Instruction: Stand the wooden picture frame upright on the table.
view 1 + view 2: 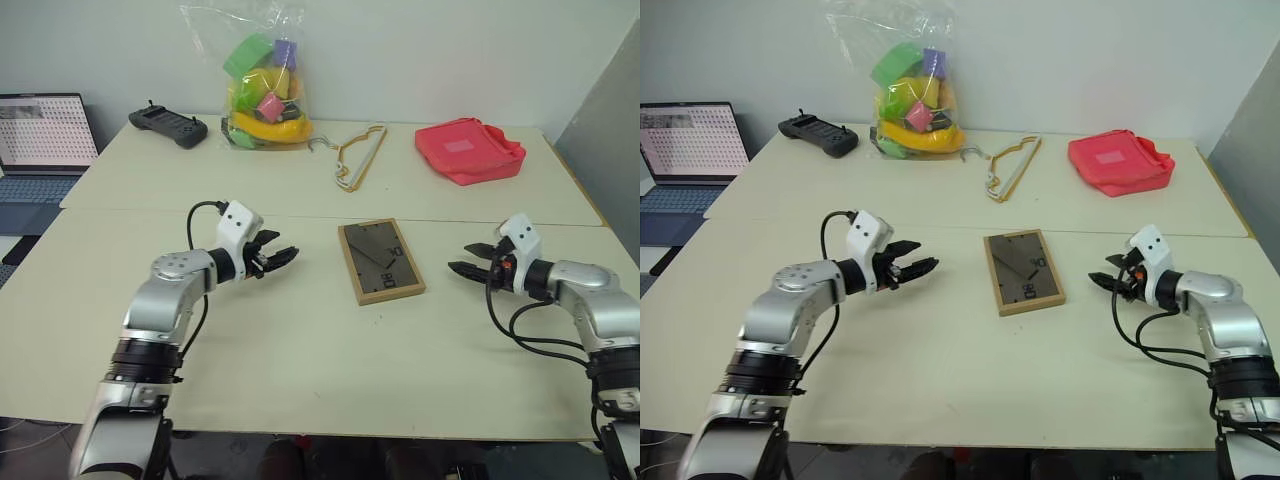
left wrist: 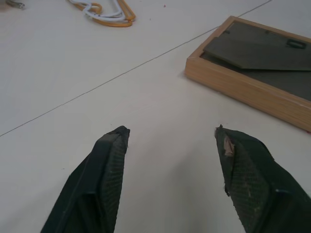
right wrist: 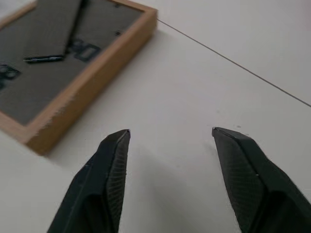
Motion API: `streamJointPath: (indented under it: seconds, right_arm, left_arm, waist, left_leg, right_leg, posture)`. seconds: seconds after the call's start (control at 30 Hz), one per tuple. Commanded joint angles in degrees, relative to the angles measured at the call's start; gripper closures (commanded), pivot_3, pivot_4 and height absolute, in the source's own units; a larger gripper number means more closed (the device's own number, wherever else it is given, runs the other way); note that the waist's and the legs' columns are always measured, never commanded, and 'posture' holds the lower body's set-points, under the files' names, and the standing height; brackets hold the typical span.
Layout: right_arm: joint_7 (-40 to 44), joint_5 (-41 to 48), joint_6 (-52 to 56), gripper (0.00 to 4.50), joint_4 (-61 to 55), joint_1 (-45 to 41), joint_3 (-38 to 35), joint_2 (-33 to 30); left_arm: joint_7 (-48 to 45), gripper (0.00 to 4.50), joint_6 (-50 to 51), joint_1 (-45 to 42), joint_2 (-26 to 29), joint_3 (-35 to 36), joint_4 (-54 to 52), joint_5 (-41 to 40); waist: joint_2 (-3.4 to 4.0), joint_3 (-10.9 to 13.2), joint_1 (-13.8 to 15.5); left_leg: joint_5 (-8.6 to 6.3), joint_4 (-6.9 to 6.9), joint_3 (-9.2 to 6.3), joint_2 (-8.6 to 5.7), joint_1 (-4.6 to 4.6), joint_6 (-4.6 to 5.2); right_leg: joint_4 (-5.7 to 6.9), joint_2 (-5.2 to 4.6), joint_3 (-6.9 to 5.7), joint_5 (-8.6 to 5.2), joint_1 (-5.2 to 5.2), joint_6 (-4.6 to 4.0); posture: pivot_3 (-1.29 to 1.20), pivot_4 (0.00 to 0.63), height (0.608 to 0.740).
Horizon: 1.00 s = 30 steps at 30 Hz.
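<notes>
Wooden picture frame (image 1: 380,261) lies back-up at centre; left gripper (image 1: 281,257) and right gripper (image 1: 462,268) flank it, both parted, empty. Risk judged: frame pushed sliding across smooth table (image 1: 300,370).

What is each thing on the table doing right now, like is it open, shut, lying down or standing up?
Small light-wood picture frame: lying flat, dark back up, stand folded in.
Left end effector: open, empty, beside the frame.
Right end effector: open, empty, beside the frame.
Clear plastic bag of colourful toys: upright, top loose.
Thin white and orange clothes hangers: lying flat.
Red fabric pouch: lying flat.
Laptop: open, screen on.
</notes>
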Motion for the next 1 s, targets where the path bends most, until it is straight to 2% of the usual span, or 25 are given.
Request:
streamJointPath:
  seconds: [0.03, 0.2, 0.27, 0.33, 0.43, 0.57, 1.0]
  right_arm:
    - [-4.1, -2.6, -4.5, 2.69, 2.5, -2.2, -0.3, 1.9]
    - [-4.9, -3.2, -5.1, 4.08, 0.6, -1.2, 0.8, 5.2]
    - [-4.5, -3.3, -5.0, 4.50, -0.8, -0.4, 1.5, 6.1]
    - [-3.9, -3.2, -3.8, 4.50, -3.2, 0.4, 2.7, 7.1]
    - [-3.2, -2.2, 0.6, 4.50, -9.0, 2.6, 4.9, 8.9]
    - [-3.2, -1.4, 4.6, 4.50, -16.1, 5.7, 6.4, 10.6]
    - [-1.0, 1.8, 15.9, 4.50, -34.5, 12.8, 11.2, 9.8]
  left_arm:
    - [5.5, 2.42, -1.1, -1.9, -4.8, -1.9, 1.5, 2.5]
    - [9.5, 3.64, -1.9, -2.2, -11.4, -4.3, 3.6, 4.6]
    - [9.6, 4.08, -2.1, -2.0, -13.2, -5.6, 3.9, 5.2]
    - [9.5, 4.48, -1.6, -1.6, -14.7, -7.2, 3.8, 5.7]
    - [8.5, 4.48, 0.1, -0.9, -15.6, -9.4, 1.7, 6.2]
    - [6.8, 4.48, 3.0, 1.1, -14.1, -10.7, -2.4, 6.4]
    - [-2.9, 4.48, 17.1, 15.7, 4.1, -11.1, -30.1, 2.6]
  waist:
    - [0.00, 0.0, 0.0]
    - [0.01, 0.0, 0.0]
    - [0.01, 0.0, 0.0]
    - [0.01, 0.0, 0.0]
    - [0.06, 0.0, 0.1]
    - [0.13, -0.1, 0.1]
    - [0.22, -0.1, -0.1]
  left_leg:
    - [0.01, 0.00, -0.01, 0.00, 0.00, 0.01]
    - [0.11, -0.01, -0.04, 0.03, -0.15, -0.17]
    - [0.13, -0.01, -0.05, 0.03, -0.17, -0.20]
    - [0.13, -0.01, -0.07, 0.02, -0.17, -0.21]
    - [0.14, 0.00, -0.11, 0.01, -0.17, -0.21]
    - [0.15, 0.00, -0.26, 0.00, -0.19, -0.19]
    - [0.12, -0.03, -0.50, 0.02, -0.15, -0.08]
  right_leg:
    - [0.00, 0.00, -0.01, 0.00, 0.00, 0.00]
    - [-0.01, 0.00, -0.04, 0.00, -0.10, -0.01]
    - [-0.02, 0.00, -0.06, 0.00, -0.11, -0.01]
    - [-0.01, 0.00, -0.06, 0.00, -0.10, -0.01]
    - [0.03, 0.00, -0.08, 0.00, -0.08, -0.01]
    - [0.06, 0.00, -0.18, 0.00, -0.06, -0.01]
    - [0.15, 0.08, -0.33, -0.01, -0.01, -0.03]
  posture:
    - [0.00, 0.150, 0.740]
    - [0.00, 0.150, 0.740]
    - [0.00, 0.150, 0.740]
    - [0.00, 0.150, 0.740]
    - [0.00, 0.150, 0.740]
    - [0.00, 0.150, 0.740]
    - [0.00, 0.150, 0.740]
